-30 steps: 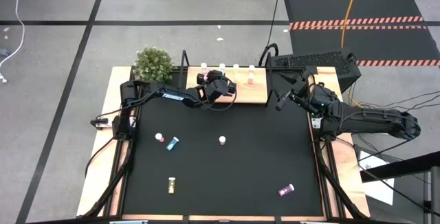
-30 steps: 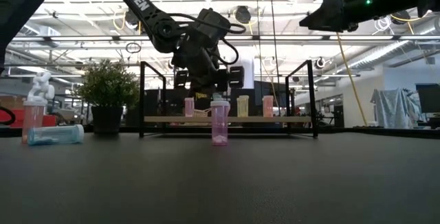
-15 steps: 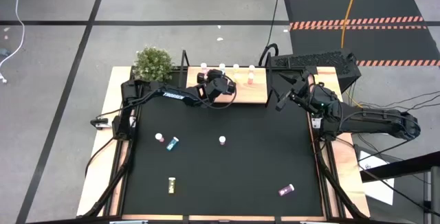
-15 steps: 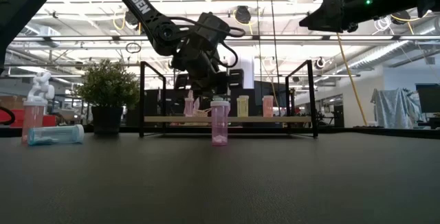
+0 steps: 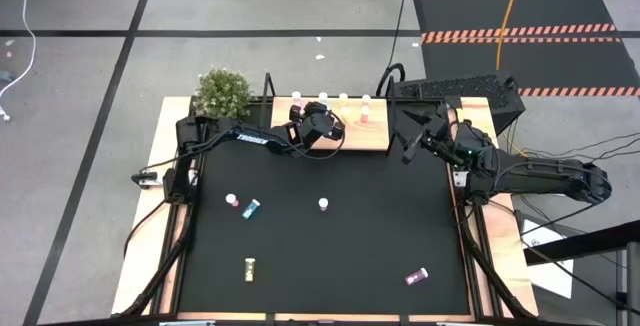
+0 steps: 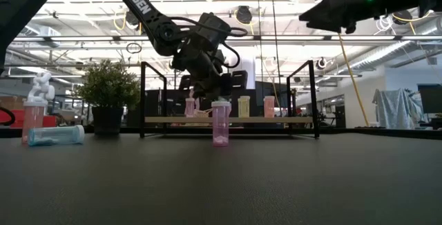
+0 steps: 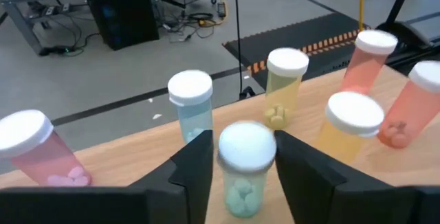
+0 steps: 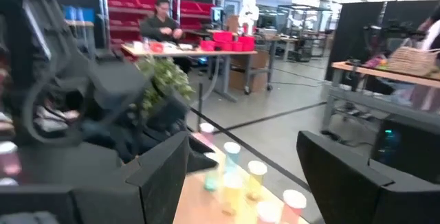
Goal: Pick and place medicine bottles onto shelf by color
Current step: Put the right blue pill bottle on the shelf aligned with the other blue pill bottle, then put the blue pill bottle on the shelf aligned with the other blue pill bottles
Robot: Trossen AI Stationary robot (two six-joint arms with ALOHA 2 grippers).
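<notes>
While over shelf (image 7: pixel 137 159), left gripper (image 7: pixel 237 159) jaws straddle green bottle (image 7: pixel 244 165).

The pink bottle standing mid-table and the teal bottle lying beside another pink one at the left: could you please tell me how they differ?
Colour: the pink bottle has a pink body, the teal bottle a blue-green one.
Pose: the pink bottle stands upright on its base; the teal bottle lies on its side.
Neighbours: the pink bottle stands alone mid-table; the teal bottle lies close to another pink bottle.
Both are small, white-capped, on the black table, not yet on the shelf.
</notes>
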